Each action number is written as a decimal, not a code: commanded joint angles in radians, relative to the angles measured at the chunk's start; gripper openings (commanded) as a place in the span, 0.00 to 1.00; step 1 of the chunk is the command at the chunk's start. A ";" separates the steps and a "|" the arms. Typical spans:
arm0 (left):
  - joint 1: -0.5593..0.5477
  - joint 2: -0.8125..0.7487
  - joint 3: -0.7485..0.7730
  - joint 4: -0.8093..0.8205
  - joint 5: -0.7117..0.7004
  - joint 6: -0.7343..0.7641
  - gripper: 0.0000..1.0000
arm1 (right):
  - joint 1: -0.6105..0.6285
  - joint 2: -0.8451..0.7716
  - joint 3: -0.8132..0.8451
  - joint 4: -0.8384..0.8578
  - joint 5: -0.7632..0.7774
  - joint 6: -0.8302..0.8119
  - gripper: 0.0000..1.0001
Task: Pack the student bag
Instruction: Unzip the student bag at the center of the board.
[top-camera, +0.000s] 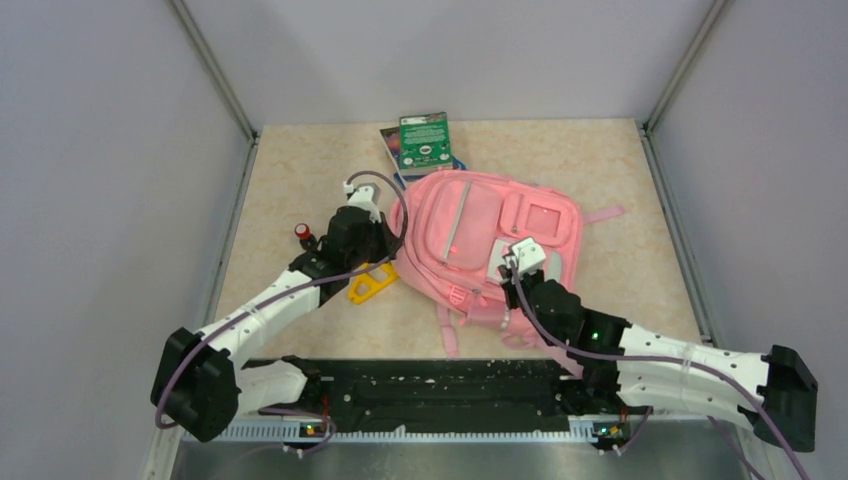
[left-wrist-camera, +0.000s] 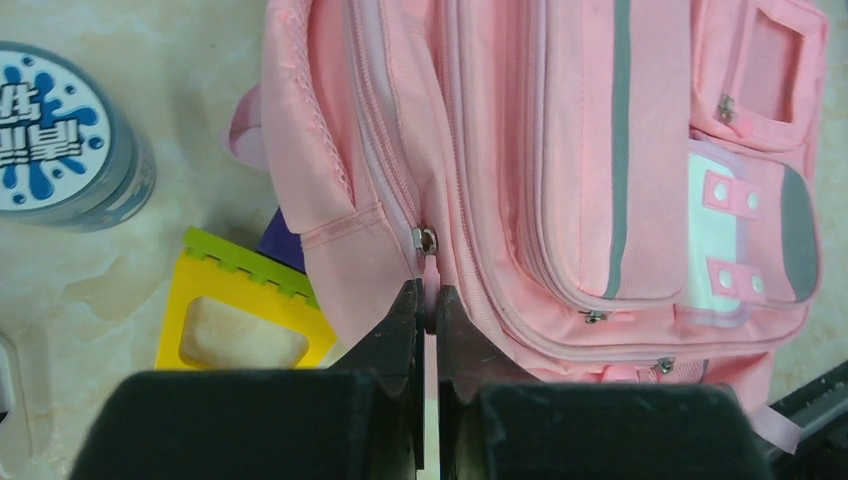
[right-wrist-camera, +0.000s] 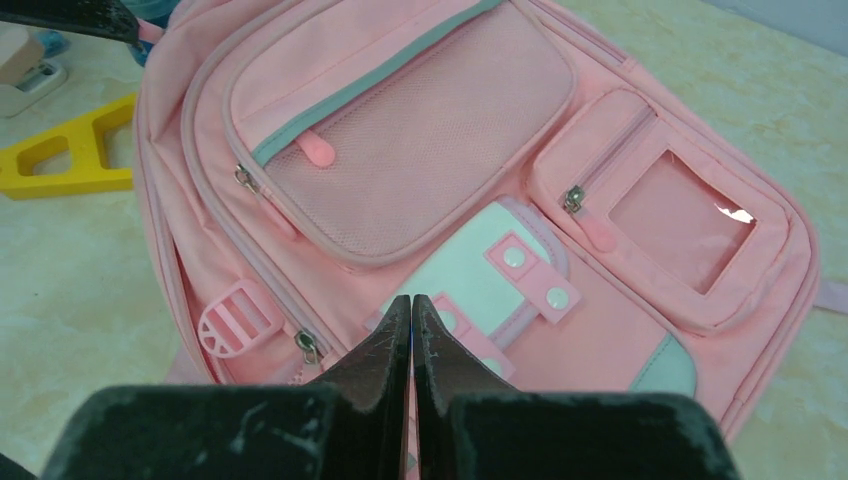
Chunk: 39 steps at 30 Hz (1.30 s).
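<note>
Your left gripper (left-wrist-camera: 428, 292) is clenched on the student bag (top-camera: 480, 235)'s zip pull (left-wrist-camera: 427, 241), hiding most of its tab. The bag has the yellow piece (left-wrist-camera: 240, 310) beside it. The bag lies mid-table, top leftward, long axis crosswise, with books (top-camera: 422, 140) at its far edge. Your right gripper (right-wrist-camera: 412, 300) is pinched shut, empty, over the bag's front.

Pink student bag (top-camera: 480, 235) with pale grey strips, on a beige marbled bench (top-camera: 300, 170). Yellow plastic frame (right-wrist-camera: 70, 180), green book (top-camera: 423, 140), grey tin (left-wrist-camera: 60, 140) with a blue-splashed white lid. My left end effector (left-wrist-camera: 427, 300) and right end effector (right-wrist-camera: 411, 305) are black
</note>
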 joint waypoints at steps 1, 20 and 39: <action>-0.001 -0.030 0.071 0.030 0.156 0.030 0.00 | -0.002 -0.048 0.006 0.007 -0.064 0.011 0.00; -0.034 0.037 0.269 -0.117 0.595 0.130 0.00 | 0.051 0.196 0.110 0.253 -0.265 0.029 0.77; -0.036 -0.004 0.220 -0.114 0.682 0.238 0.00 | 0.215 0.513 0.205 0.328 0.239 -0.077 0.59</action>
